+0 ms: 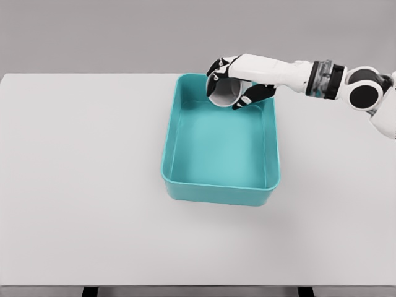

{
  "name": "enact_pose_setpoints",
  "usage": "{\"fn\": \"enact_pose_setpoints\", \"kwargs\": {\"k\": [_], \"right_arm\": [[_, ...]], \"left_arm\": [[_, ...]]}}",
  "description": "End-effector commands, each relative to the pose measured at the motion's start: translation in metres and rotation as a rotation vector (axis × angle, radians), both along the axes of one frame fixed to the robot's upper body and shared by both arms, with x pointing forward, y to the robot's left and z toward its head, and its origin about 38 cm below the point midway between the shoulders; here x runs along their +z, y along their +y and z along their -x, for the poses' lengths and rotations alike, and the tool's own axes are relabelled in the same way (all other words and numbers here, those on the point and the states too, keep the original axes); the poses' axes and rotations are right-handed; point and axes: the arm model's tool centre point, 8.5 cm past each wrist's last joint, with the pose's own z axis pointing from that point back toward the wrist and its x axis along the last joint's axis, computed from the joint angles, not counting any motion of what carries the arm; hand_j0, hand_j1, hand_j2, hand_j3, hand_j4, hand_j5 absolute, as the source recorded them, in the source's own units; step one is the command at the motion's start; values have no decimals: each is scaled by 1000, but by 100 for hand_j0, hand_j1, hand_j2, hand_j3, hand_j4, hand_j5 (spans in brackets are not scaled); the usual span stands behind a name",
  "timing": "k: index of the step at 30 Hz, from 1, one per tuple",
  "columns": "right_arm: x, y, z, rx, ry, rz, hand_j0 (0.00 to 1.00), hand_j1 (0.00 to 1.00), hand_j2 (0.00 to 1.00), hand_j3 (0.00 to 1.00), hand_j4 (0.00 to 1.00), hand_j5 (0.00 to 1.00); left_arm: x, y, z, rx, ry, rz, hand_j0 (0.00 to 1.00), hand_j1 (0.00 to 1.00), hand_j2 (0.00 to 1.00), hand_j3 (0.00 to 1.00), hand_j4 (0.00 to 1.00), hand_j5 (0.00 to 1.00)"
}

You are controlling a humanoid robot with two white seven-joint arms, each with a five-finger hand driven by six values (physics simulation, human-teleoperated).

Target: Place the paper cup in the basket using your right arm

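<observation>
You've got the cup (224, 91) wrapped in the right hand (238, 81), fingers curled round its wall, and it's hanging over the far end of the basket (185, 185), just inside the far rim and toward the right-hand corner. The cup is tipped on its side, open mouth facing you and slightly down. From here my call is to lower it before you let go: bring the hand down toward the basket floor so the cup doesn't bounce or roll out, and nudge it a touch toward the basket's middle, away from the far wall. Then open the fingers cleanly and lift straight up so nothing drags the cup along. The arm reaches in from the basket's right, stretched long and nearly level, wrist over the right rim, palm turned down over the cup. The left arm isn't showing.
</observation>
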Motion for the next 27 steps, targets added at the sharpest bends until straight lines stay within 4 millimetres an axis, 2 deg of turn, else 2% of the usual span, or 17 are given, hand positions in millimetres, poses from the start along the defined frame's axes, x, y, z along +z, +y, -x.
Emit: {"fn": "enact_pose_setpoints", "kwargs": {"k": [1,4,6,9,15,16,17,18,19,22,23,25,27], "right_arm": [[-8,10,6,34,7,21,57,57,57,57,57,57],[-14,14,9,48,13,38,58,58,58,58,58,58],[-17,15,10,58,-5,76,80,80,80,80,80,80],[-20,12,10,58,-4,96,100,100,100,100,100,100],[-1,8,5,48,-44,101,100,100,100,100,100,100],[2,-3,4,28,-50,109,100,100,100,100,100,100],[13,-27,1,-16,-68,126,100,100,100,100,100,100],[20,-35,0,-32,-82,129,100,100,100,100,100,100],[24,-57,0,-75,-88,139,100,100,100,100,100,100],[38,-142,11,-243,-100,186,100,100,100,100,100,100],[35,-163,17,-284,-87,201,100,100,100,100,100,100],[29,-179,24,-315,-66,214,100,100,100,100,100,100],[16,-187,29,-322,-40,240,100,100,100,100,100,100]], "left_arm": [[0,0,0,0,0,1,100,100,100,100,100,100],[0,0,0,0,0,0,100,100,100,100,100,100],[0,0,0,0,0,0,100,100,100,100,100,100],[0,0,0,0,0,0,100,100,100,100,100,100],[0,0,0,0,0,0,100,100,100,100,100,100],[0,0,0,0,0,0,100,100,100,100,100,100],[0,0,0,0,0,0,100,100,100,100,100,100],[0,0,0,0,0,0,100,100,100,100,100,100],[0,0,0,0,0,0,100,100,100,100,100,100],[0,0,0,0,0,0,100,100,100,100,100,100],[0,0,0,0,-1,0,100,100,100,100,100,100],[0,0,0,0,0,0,100,100,100,100,100,100],[0,0,0,0,-1,0,100,100,100,100,100,100]]}}
